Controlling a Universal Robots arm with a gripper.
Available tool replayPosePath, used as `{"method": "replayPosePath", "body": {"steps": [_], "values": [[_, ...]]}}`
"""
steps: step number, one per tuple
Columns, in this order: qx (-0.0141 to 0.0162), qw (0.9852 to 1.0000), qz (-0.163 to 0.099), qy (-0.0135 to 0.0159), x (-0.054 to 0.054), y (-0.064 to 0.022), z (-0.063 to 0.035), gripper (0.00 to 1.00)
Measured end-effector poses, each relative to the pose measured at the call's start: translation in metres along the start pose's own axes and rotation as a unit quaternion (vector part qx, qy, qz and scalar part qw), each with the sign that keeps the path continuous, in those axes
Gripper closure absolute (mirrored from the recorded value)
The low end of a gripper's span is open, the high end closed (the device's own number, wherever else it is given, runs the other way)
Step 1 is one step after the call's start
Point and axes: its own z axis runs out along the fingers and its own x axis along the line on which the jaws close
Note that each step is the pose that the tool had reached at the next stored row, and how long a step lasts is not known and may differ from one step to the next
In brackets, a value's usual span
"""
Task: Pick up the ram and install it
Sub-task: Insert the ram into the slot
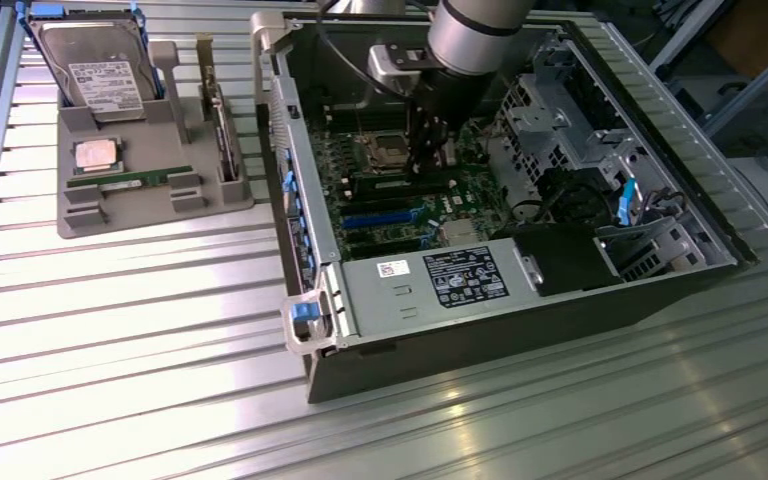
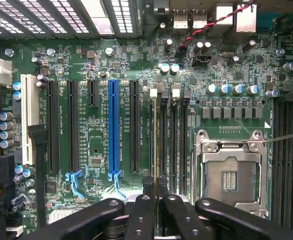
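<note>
RAM stick point(image 2: 154, 145) is sitting edge-on in a motherboard point(image 2: 96, 70) slot beside the empty CPU socket point(image 2: 230, 172), inside the open PC case point(image 1: 307, 180). Tool point(image 2: 154, 187) is pinched nearly closed right on its near end. Looks like a light, stiff, thin board, fragile at the chips, so gripping the edges makes sense. Another stick point(image 1: 131, 181) lies in the grey holder point(image 1: 91, 222) on the surface point(image 1: 117, 340).

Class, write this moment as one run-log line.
hand shut on ram | ram edge-on at memory slots beside CPU socket | inside open PC case | another stick on tray
</note>
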Motion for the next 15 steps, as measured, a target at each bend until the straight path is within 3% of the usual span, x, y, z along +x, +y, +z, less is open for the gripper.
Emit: {"method": "replayPosePath", "body": {"steps": [5,9,15], "values": [[0.0000,1.0000,0.000,0.0000,-0.0004,-0.0001,0.0017,0.88],[0.0000,1.0000,0.000,0.0000,-0.0004,0.0001,-0.0034,0.88],[-0.0006,1.0000,0.000,0.0001,-0.0007,-0.0009,-0.0002,0.88]]}}
